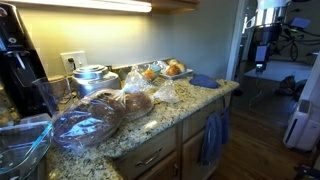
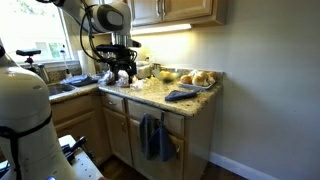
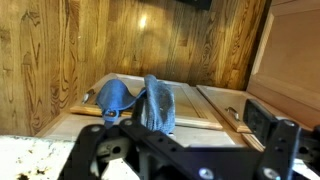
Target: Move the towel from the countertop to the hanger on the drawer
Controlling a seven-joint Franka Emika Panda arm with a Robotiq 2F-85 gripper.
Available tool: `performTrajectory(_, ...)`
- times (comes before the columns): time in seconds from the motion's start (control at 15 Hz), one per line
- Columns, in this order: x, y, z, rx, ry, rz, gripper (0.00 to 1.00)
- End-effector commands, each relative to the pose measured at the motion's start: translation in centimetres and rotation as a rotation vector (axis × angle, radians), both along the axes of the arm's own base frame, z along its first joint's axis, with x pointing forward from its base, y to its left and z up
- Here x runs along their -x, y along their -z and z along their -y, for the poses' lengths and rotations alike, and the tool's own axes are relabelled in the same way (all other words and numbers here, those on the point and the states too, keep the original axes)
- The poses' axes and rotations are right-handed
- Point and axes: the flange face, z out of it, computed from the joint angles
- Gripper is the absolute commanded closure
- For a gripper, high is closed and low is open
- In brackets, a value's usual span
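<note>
A blue towel [image 2: 182,95] lies flat on the granite countertop [image 2: 150,92] near its front edge, beside a plate of bread rolls; it also shows in an exterior view [image 1: 203,80]. Another blue towel [image 2: 155,137] hangs from the drawer handle on the cabinet front below, and it shows in an exterior view [image 1: 212,135] and in the wrist view [image 3: 157,105]. My gripper [image 2: 121,72] hovers in front of the counter, apart from the lying towel. In the wrist view the gripper [image 3: 185,140] is open and empty, looking down past the counter edge at the cabinet front.
A plate of bread rolls [image 2: 195,77] stands behind the lying towel. Plastic bags and containers [image 1: 95,115], a metal pot [image 1: 92,77] and a black appliance [image 1: 15,65] crowd the counter. A wall stands past the counter's end [image 2: 260,90]. The floor is wooden.
</note>
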Motion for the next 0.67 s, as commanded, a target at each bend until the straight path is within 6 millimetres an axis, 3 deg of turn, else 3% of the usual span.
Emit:
performTrajectory(0.0,-0.1,0.16,-0.06,0.001,-0.001,-0.006,0.0)
performTrajectory(0.6,-0.72,0.3,0.35,0.003,-0.021,0.007,0.0)
